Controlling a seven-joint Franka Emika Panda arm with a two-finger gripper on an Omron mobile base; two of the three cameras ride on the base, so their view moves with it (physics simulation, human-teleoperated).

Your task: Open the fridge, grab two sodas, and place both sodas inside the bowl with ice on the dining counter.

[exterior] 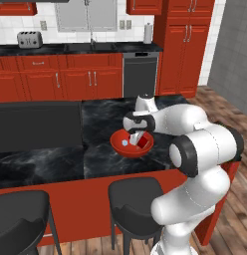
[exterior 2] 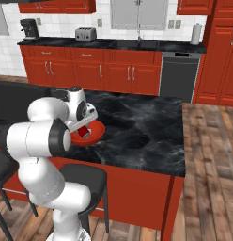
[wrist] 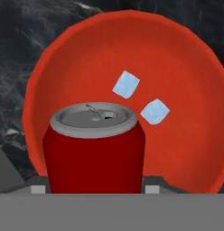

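Even, flat, bright rendered light covers all 3 views, with no clear source and no hard glare. The dining counter (exterior: 103, 122) carries only a soft dark shadow patch toward 3 o'clock of the bowl with ice (exterior 2: 96, 130) in the right base view. All 3 pictures are coarse and slightly soft, edges jagged, without visible edge distortion.

No readable text, label or number on anything here
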